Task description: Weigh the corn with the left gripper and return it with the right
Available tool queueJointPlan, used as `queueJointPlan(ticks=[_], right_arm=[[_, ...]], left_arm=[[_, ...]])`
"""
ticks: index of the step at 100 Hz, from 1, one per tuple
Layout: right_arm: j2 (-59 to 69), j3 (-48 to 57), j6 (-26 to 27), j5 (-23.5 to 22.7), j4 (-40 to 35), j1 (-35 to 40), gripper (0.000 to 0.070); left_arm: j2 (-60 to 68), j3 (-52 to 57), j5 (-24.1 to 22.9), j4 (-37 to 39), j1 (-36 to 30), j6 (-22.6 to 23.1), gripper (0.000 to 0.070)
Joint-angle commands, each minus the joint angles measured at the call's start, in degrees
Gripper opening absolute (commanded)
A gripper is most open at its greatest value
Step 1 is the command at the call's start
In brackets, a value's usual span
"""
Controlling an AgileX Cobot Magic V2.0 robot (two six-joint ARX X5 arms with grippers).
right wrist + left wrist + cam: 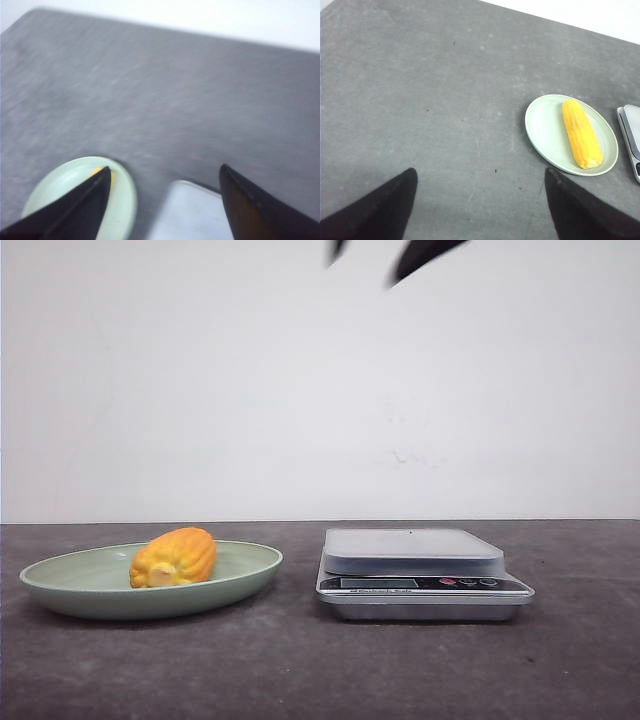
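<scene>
The orange-yellow corn (pixel 175 557) lies on its side in a pale green plate (pixel 60 578) at the table's left. It also shows in the left wrist view (pixel 581 133), and as a yellow sliver in the blurred right wrist view (pixel 113 178). My left gripper (pixel 480 171) is open and empty, high over bare table beside the plate (pixel 545 131); it is out of the front view. My right gripper (pixel 164 167) is open and empty, high above the plate (pixel 126 200) and scale. Only its two fingertips (pixel 395 280) show at the top of the front view.
A silver digital kitchen scale (pixel 412 550) stands right of the plate, its platform bare; it also shows in the left wrist view (pixel 631 131) and the right wrist view (pixel 187 212). The table is dark grey, with a white wall behind.
</scene>
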Motion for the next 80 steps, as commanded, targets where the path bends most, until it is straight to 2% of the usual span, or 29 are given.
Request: queueJointPlan(ticks=[1, 19, 34, 51, 70, 80], right_arm=[[-5.2, 1.1, -3.6, 0.1, -3.1, -2.6, 0.0429], [-19.2, 1.1, -6.4, 1.6, -15.4, -12.0, 0.0429], [-29.6, 0.0, -6.7, 4.2, -24.9, -17.2, 0.0429], [-42.6, -4.9, -3.9, 5.3, -26.8, -17.7, 0.0429], [-56.6, -14.9, -1.7, 5.2, -27.5, -17.7, 0.0429], [-62.7, -21.3, -1.4, 2.9, -27.2, -17.7, 0.0429]], left_arm=[[0.2, 0.6, 0.0, 1.3, -0.2, 0.7, 0.0475], [0.2, 0.4, 0.4, 5.9, -0.2, 1.8, 0.0474], [0.2, -0.1, 0.8, 8.7, -0.2, 1.8, 0.0474], [0.2, -2.9, 2.4, 11.7, -0.2, 1.8, 0.0474], [0.2, -7.3, 4.9, 17.4, -0.2, 1.8, 0.0474], [0.2, -8.7, 4.9, 19.5, -0.2, 2.5, 0.0462]])
